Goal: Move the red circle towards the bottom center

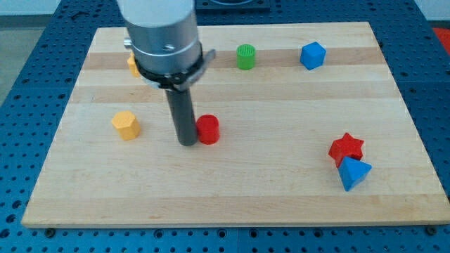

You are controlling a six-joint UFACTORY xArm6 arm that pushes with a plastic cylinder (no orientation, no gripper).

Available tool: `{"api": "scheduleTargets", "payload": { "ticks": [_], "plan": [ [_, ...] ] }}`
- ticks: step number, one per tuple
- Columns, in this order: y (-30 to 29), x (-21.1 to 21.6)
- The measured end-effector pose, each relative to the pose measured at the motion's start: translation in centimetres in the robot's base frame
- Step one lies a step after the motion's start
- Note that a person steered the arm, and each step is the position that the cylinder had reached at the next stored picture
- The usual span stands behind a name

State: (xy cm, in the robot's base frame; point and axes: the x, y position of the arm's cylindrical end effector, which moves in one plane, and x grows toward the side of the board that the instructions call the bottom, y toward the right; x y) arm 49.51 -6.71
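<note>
Wooden board: 2 red, 2 blue, 2 orange, 1 green blocks.

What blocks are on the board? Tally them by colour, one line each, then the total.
Red: 2, red cylinder block, red star block
Blue: 2, blue cube block, blue pyramid-like block
Yellow/orange: 2, yellow hexagonal block, partly hidden orange block
Green: 1, green cylinder block
Total: 7

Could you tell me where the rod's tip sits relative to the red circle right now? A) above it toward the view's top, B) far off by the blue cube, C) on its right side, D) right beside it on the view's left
D: my tip stands right at the left edge of the red circle, seemingly touching it, far from the blue cube at the view's top right.
</note>
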Motion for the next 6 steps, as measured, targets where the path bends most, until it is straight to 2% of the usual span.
{"api": "scheduleTargets", "payload": {
  "ticks": [1, 3, 5, 6],
  "plan": [
    [0.3, 0.1],
    [-1.9, -3.3],
    [5.5, -3.3],
    [9.5, -1.6]
  ]
}}
